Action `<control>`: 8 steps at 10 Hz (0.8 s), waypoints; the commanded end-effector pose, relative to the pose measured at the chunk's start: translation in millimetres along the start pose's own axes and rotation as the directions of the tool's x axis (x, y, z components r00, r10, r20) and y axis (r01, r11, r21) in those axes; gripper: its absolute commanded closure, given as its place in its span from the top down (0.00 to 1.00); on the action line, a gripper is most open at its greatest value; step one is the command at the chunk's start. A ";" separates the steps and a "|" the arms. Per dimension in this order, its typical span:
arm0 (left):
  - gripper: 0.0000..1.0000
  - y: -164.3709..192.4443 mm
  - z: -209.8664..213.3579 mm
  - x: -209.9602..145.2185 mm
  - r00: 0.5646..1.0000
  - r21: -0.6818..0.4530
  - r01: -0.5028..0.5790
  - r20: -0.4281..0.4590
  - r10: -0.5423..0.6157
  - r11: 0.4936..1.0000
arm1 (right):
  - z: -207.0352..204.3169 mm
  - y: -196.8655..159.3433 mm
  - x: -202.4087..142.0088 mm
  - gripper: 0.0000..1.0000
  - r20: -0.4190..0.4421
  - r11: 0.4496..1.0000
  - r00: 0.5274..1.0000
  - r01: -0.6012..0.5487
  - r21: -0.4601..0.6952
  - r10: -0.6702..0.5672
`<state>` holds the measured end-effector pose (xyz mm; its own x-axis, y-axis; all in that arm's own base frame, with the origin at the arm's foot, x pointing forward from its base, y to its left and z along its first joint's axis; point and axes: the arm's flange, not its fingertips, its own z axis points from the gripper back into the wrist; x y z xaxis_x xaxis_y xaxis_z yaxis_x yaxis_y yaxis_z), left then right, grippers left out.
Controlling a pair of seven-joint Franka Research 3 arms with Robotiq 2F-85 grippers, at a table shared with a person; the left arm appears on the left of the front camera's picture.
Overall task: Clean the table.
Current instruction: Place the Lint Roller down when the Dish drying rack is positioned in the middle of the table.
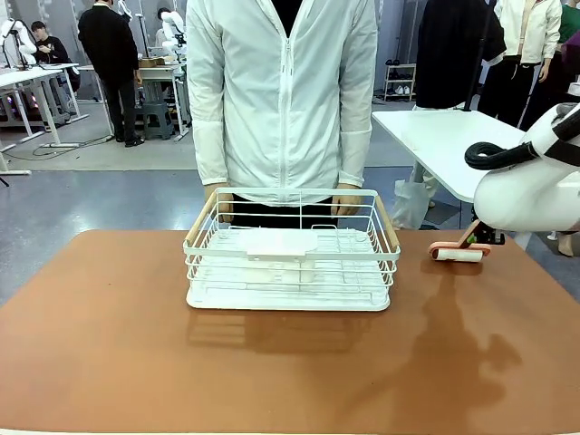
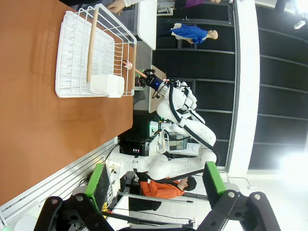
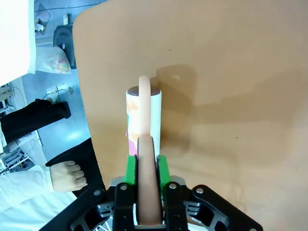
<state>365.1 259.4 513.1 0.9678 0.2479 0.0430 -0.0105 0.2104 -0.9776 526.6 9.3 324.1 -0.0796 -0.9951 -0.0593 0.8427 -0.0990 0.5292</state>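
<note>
The reddish-brown table (image 1: 272, 362) carries a lint roller (image 1: 458, 255) with a white roll and a pink handle near its far right edge. My right gripper (image 1: 480, 237) holds that handle. In the right wrist view the roller (image 3: 143, 115) rests with its roll on the table (image 3: 216, 72), and my right gripper (image 3: 145, 163) has its green pads pressed to both sides of the pink handle. My left gripper (image 2: 156, 185) hangs open off the near edge of the table (image 2: 38, 120), nothing between its fingers.
A white wire rack (image 1: 290, 258) with wooden handles stands at the middle far side, also visible as the rack (image 2: 94, 53). A person in a white jacket stands behind it with both hands down. A white table (image 1: 435, 136) stands at the back right.
</note>
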 end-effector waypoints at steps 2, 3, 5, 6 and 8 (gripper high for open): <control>1.00 -2.0 1.9 -1.4 1.000 -0.005 0.000 0.003 0.000 1.000 | 11.1 -2.1 -7.0 0.40 0.032 0.999 0.999 -0.014 -0.045 0.016; 1.00 -2.0 1.9 -1.4 1.000 -0.005 0.000 0.003 0.000 1.000 | 17.1 0.9 -7.3 0.46 0.046 0.998 0.999 -0.021 -0.053 0.023; 1.00 -2.0 1.9 -1.4 1.000 -0.005 0.000 0.003 0.000 1.000 | 30.2 0.7 -9.7 0.59 0.066 0.993 0.996 -0.044 -0.112 0.052; 1.00 -2.0 1.9 -1.4 1.000 -0.005 0.000 0.003 0.000 1.000 | 37.4 -0.4 -10.9 0.66 0.071 0.987 0.995 -0.055 -0.148 0.066; 1.00 -2.0 1.9 -1.4 1.000 -0.005 0.000 0.003 0.000 1.000 | 51.7 -2.0 -12.3 0.79 0.037 0.975 0.996 -0.072 -0.210 0.082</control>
<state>365.1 259.4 513.1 0.9678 0.2480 0.0430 -0.0105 0.2104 -0.9776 505.9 12.7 357.6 -0.0295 -0.9991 0.0304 0.9256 -0.0158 0.3783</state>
